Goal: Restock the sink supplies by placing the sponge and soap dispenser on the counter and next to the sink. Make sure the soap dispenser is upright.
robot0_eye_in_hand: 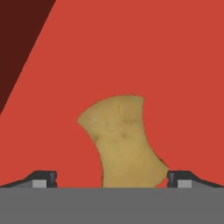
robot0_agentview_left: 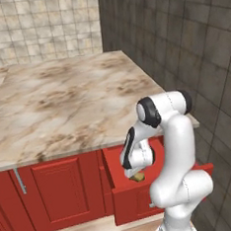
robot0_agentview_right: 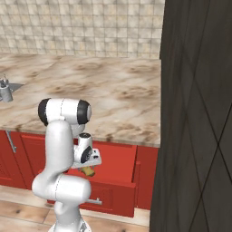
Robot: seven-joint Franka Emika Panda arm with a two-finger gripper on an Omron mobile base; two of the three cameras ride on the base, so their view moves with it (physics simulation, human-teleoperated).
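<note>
The sponge (robot0_eye_in_hand: 122, 142) lay on the red floor of the open drawer (robot0_agentview_left: 124, 183), directly between my gripper's (robot0_eye_in_hand: 112, 179) fingertips. I saw the jaws spread wide apart, one on each side of it, neither touching it.

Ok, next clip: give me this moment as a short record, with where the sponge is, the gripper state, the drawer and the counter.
sponge: tan lump lying on the red floor of the open drawer, between the fingertips
gripper: open, reaching down into the drawer, tips either side of the sponge, not closed on it
drawer: pulled out below the counter edge
counter: beige marble slab above the red cabinet fronts; sponge not yet on it
</note>
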